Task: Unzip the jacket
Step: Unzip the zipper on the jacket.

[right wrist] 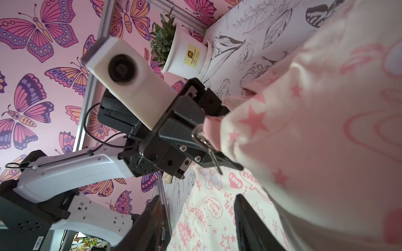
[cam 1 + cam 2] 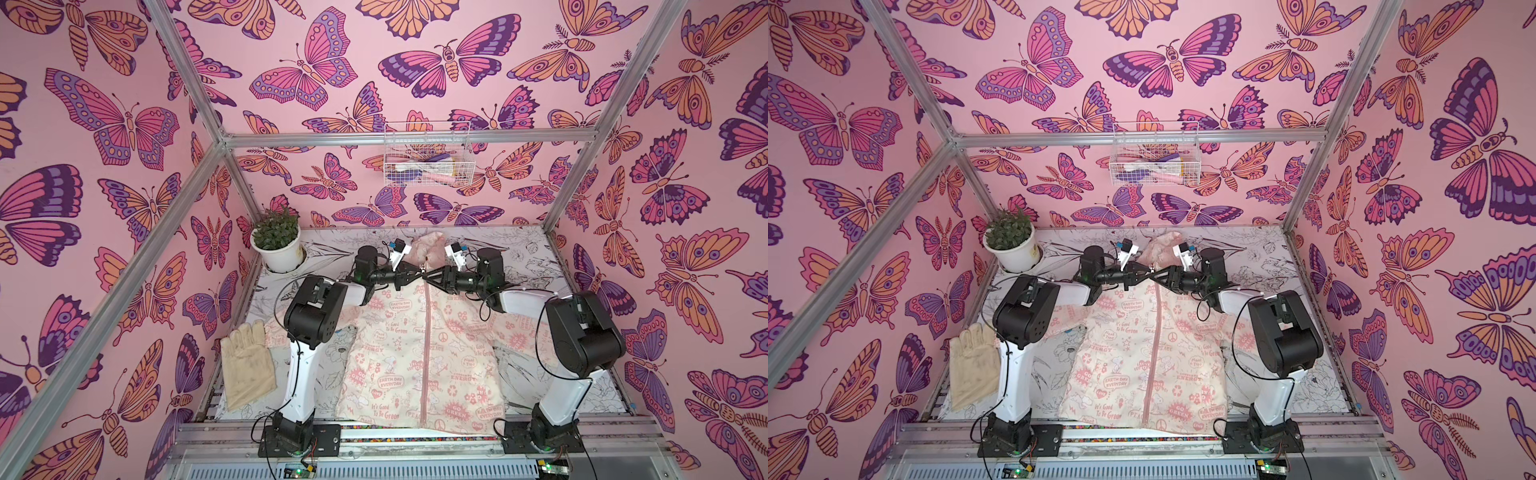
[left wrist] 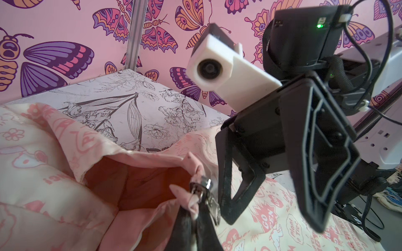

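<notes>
**Zip closed to the collar, arms only getting set**

The jacket lies flat, front up, in the middle of the table, with its hem toward the arm bases and its hood at the far end. In both top views the pink zipper runs as one unbroken line from hem to neck. I see no gap between the two front panels, so I'd say none of the actual unzipping has been done.

What's in place is the setup. Both arms reach in to meet at the neck. The left gripper has its jaws pressed together on a fold of pink collar cloth right at the top of the zipper. From its own wrist view the cloth bunches up out of the dark fingertips. The metal zipper pull dangles free just beside that pinch.

The right gripper hangs close to the pull with its jaws spread and nothing between them. The pull shows bare in the right wrist view too.

As I judge it, one hold is done and the rest is left. The right gripper has yet to close on the pull, and then the slider has to travel the whole front down to the hem. The beige glove lies off to the side, well apart.
</notes>
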Controlling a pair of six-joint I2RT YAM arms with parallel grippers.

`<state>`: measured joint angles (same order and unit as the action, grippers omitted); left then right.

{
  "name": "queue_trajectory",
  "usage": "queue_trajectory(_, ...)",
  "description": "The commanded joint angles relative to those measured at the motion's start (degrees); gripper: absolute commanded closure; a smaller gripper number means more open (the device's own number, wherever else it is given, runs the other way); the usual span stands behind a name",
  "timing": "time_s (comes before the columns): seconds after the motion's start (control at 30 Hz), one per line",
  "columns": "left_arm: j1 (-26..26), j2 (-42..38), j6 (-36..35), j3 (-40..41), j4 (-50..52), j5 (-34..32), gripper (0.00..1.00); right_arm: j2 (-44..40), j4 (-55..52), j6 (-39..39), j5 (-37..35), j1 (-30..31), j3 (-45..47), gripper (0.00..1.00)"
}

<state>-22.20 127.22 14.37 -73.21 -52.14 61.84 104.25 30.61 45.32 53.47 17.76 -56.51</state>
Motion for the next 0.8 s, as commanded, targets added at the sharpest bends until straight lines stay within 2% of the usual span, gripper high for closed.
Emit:
queue_trajectory(0.0, -0.48, -2.1, -1.37, 0.87, -0.22, 0.27, 1.0, 1.34, 1.92, 1.73, 2.6, -0.07, -2.17, 0.47)
queue_trajectory(0.47, -0.65, -2.42, -1.89, 1.49, 0.61, 0.18, 1.0, 4.54, 2.74, 4.77, 3.42, -0.11, -4.2, 0.55)
queue_trajectory(0.77, -0.74, -2.59, -1.89, 1.75, 0.56, 0.19, 1.0, 3.74, -5.15, -0.5, 3.31, -0.38, -6.03, 0.52)
